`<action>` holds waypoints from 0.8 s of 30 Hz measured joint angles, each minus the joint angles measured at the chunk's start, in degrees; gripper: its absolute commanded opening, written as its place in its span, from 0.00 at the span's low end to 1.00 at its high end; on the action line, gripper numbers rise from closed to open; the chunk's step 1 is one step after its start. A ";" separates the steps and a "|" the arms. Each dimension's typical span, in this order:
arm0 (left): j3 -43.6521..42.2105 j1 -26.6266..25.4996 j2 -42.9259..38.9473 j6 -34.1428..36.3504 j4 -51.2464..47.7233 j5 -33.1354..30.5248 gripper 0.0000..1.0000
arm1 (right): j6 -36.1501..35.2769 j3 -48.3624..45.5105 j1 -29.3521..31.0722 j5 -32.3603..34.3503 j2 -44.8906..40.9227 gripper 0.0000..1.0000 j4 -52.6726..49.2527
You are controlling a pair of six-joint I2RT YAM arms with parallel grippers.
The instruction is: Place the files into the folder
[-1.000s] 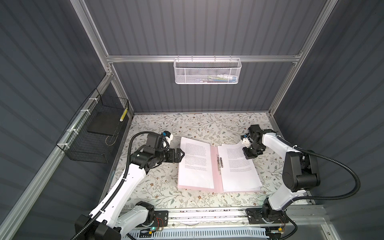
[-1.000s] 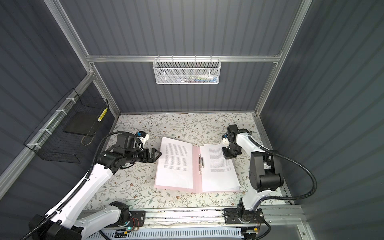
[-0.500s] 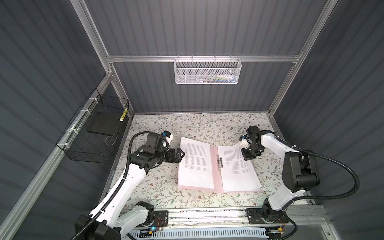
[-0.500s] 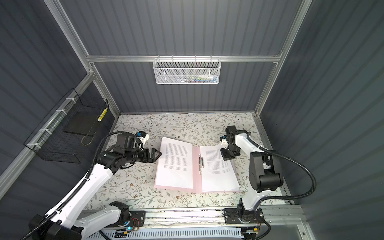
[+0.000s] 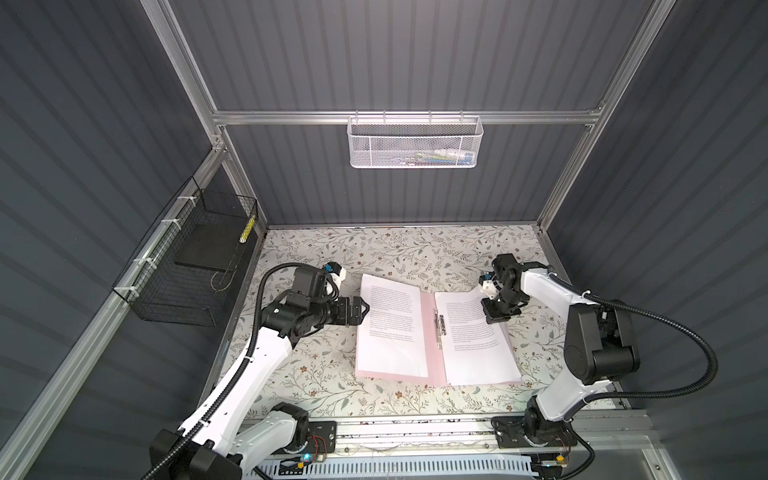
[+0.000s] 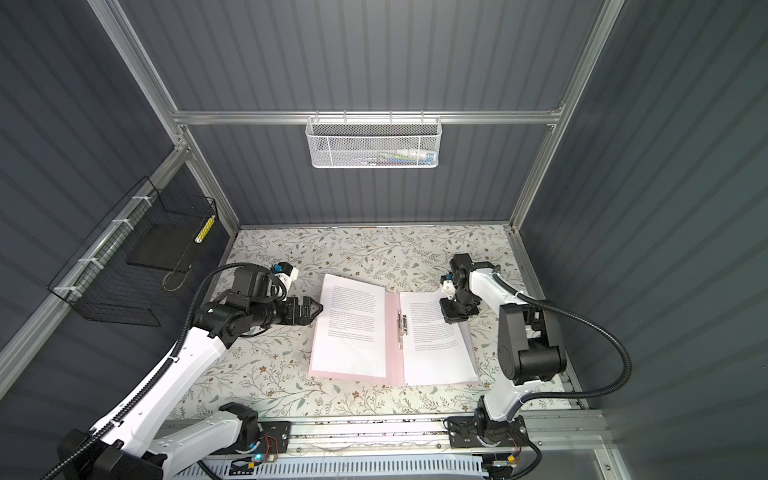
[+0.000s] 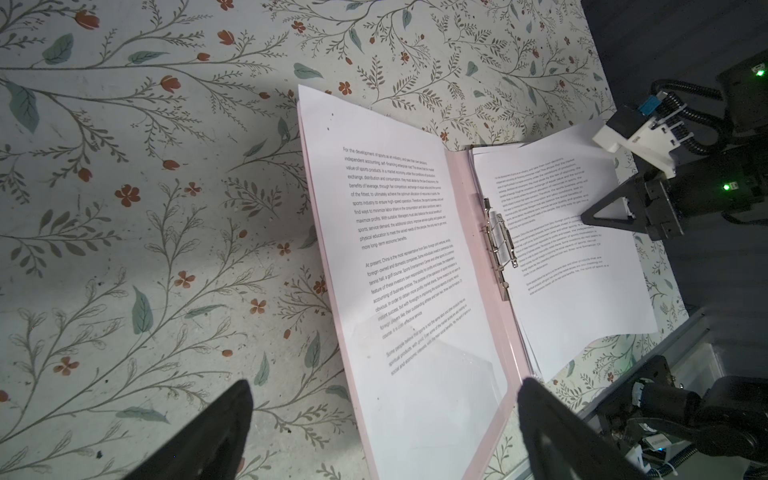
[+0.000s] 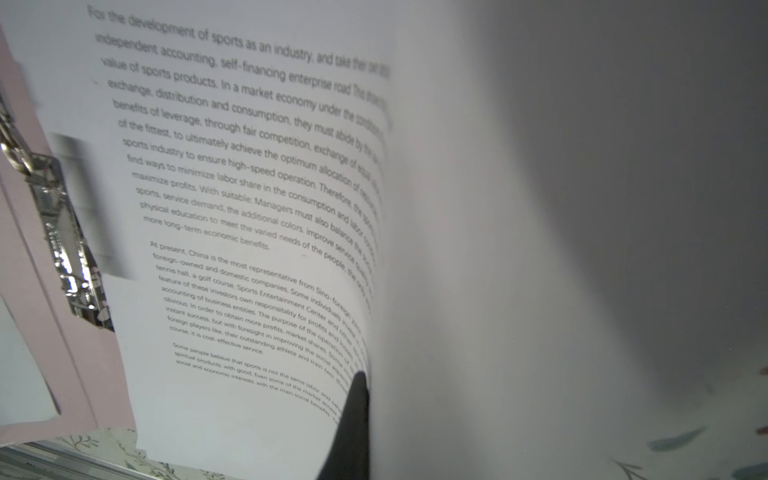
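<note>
Your folder lies open on the desk, spine and clip running near to far. The files lie lengthwise on both flaps, headings far; first line: "For the development of sports as an industry". Your right gripper has its jaws pinched on the right sheet's right edge. Your left gripper holds its jaws wide just left of the folder.

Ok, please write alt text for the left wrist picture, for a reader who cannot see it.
An open pink folder lies on a floral table, one printed sheet on one flap, more files beside the metal clip on the other. The shut right gripper pinches the top one there; the open left gripper's dark fingertips frame the foreground.
</note>
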 measured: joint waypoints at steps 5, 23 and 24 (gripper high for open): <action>0.00 0.00 0.00 0.00 0.00 0.00 1.00 | 1.33 0.87 0.00 -0.39 0.11 0.00 -0.02; 0.00 0.00 0.00 0.02 0.02 0.02 1.00 | 3.54 1.33 -0.22 -1.66 1.14 0.00 0.24; 0.00 0.00 0.00 0.00 0.02 0.02 1.00 | 3.63 1.31 -0.20 -1.84 1.14 0.00 0.24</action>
